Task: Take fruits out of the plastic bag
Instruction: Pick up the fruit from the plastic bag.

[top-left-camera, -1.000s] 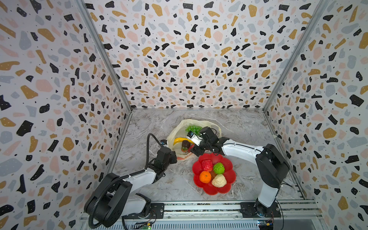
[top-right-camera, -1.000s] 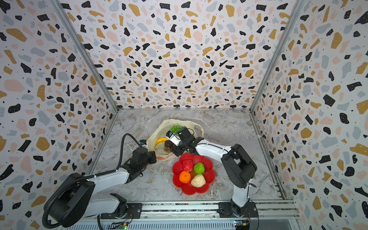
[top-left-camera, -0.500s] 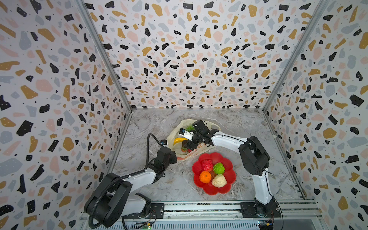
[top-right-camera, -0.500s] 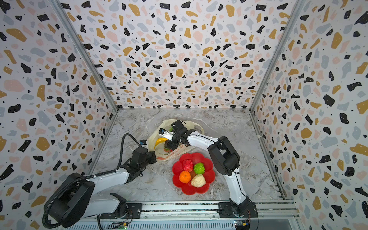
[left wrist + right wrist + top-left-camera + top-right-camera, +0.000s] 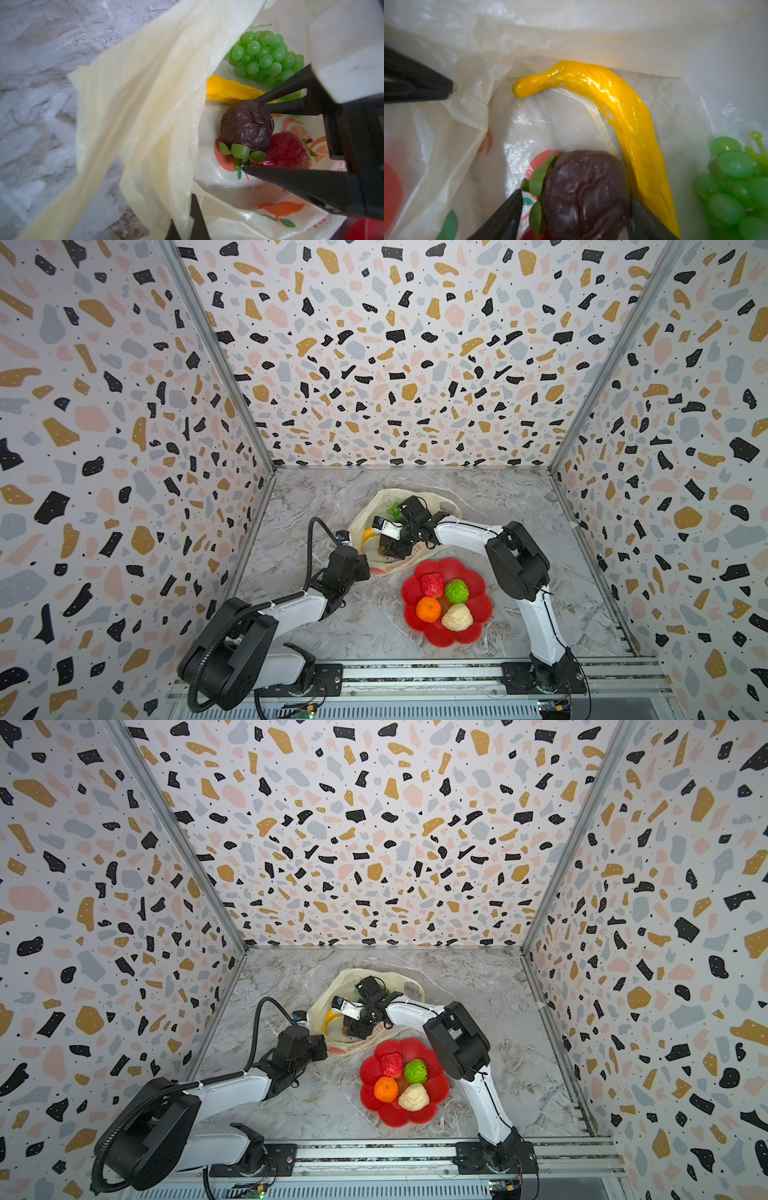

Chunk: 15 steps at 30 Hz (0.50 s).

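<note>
The bag point(image 5: 376, 506) lies open on the table point(image 5: 374, 626), just beside the dish point(image 5: 478, 605), which holds four fruits point(image 5: 456, 591). The left gripper point(image 5: 188, 222) pinches the bag's rim, jaws closed on it. The right gripper point(image 5: 249, 134) reaches inside, jaws apart either side of the dark fruit point(image 5: 585, 193), which rests against the strawberry point(image 5: 284, 151), near the banana point(image 5: 623, 104) and grapes point(image 5: 264, 56).

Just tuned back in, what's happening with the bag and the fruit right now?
The left gripper pinches the plastic bag at its rim, holding the mouth open. The right gripper is inside the bag, jaws open on either side of the dark brown fruit, not yet clamped. The banana, grape bunch and strawberry also lie in the bag. Four fruits sit in the red dish: the orange, bumpy red one, green one and cream knobbly one.
</note>
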Available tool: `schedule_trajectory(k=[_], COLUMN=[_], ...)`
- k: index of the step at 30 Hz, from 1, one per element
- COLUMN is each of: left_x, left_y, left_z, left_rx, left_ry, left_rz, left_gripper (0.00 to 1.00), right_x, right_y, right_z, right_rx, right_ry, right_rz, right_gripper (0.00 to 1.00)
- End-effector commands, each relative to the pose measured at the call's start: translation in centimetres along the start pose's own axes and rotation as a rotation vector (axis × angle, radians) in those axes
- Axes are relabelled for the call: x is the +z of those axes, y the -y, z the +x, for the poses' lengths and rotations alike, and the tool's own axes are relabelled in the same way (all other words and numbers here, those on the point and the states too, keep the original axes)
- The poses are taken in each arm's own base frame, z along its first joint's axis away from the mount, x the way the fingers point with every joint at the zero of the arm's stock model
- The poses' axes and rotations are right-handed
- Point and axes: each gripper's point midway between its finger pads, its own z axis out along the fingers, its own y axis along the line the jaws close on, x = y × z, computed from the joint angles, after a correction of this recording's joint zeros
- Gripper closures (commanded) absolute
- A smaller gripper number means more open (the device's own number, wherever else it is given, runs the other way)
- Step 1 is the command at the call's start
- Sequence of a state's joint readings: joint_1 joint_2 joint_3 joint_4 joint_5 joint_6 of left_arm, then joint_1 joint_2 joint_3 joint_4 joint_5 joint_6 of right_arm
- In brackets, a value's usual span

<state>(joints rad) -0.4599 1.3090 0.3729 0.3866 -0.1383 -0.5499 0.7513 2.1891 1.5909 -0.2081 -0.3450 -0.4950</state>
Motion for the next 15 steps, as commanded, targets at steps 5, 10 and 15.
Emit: schedule_trajectory(k=[5, 10, 15], left_x=[0.13, 0.19, 0.26], left_y=[0.72, 0.73, 0.72], left_z=[-1.32, -1.26, -1.18], left_rx=[0.006, 0.007, 0.007], left_ry=[0.03, 0.027, 0.024], left_rz=[0.022, 0.022, 0.022], left_gripper=[0.98, 0.98, 0.98], right_x=[-0.62, -0.58, -1.16], right_y=[0.57, 0.47, 0.15], right_z=[-1.96, -2.03, -2.7], right_rx=[-0.003, 0.002, 0.016], right_ry=[0.038, 0.034, 0.058], right_rz=[0.012, 0.0, -0.015], right_gripper=[0.36, 0.45, 0.49])
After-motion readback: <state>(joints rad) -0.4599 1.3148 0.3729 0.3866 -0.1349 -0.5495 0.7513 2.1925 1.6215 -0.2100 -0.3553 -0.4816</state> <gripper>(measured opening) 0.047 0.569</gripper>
